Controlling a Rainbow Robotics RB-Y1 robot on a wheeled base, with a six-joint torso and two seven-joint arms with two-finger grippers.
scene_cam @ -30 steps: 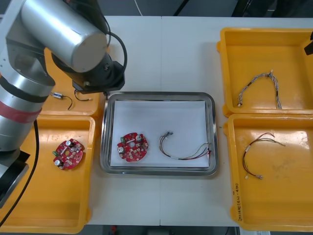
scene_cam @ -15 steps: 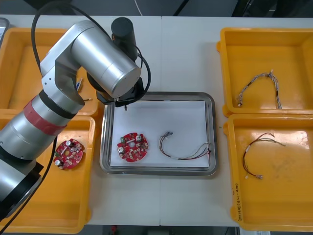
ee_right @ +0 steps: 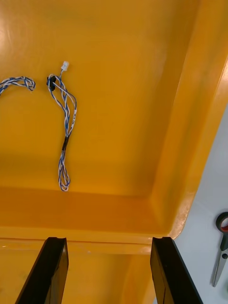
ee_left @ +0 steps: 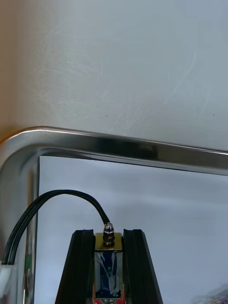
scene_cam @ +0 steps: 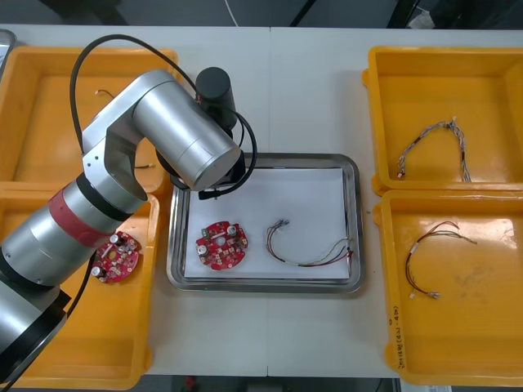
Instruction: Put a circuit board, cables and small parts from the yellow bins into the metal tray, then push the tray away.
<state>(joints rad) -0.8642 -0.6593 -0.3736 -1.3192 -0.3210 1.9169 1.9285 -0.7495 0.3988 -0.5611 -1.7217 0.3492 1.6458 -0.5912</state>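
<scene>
Left gripper [ee_left: 108, 236], shifted farther over the metal tray's [scene_cam: 286, 157] far-left corner, clamps a small metal part [ee_left: 109, 247] trailing a black cable [ee_left: 57, 193], while the right gripper [ee_right: 109, 244] moves, fingers apart, over a yellow bin [ee_right: 142, 95] right of the tray.

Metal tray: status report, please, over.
Left gripper shut on small metal part, over metal tray corner. Right gripper open above yellow bin. Nothing blocking.

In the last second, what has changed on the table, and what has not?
The left gripper, shut on a small metal part with a black cable, moved from the far left bin to above the far left corner of the tray. The circuit board and curved cable in it did not move.
</scene>
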